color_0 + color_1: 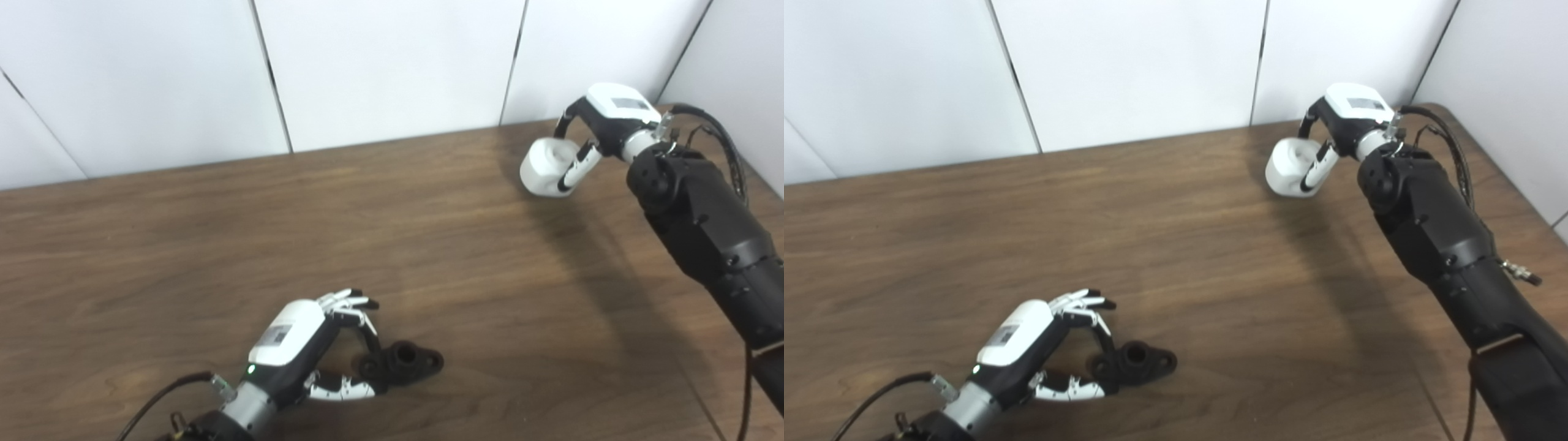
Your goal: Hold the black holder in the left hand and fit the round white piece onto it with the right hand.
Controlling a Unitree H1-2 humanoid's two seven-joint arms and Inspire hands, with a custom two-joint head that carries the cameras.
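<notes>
The black holder lies flat on the wooden table near the front, a short tube between two lobes. My left hand is just left of it. The thumb reaches the holder's left end from below and the index finger closes on it from above. My right hand is at the far right near the back wall. It is shut on the round white piece and holds it with its hollow face turned up and slightly right. The same scene shows in the right eye view, with the holder and the white piece.
White wall panels stand along the table's back edge and right side. The right forearm with its black cable crosses the table's right part. The wide middle of the table lies between the two hands.
</notes>
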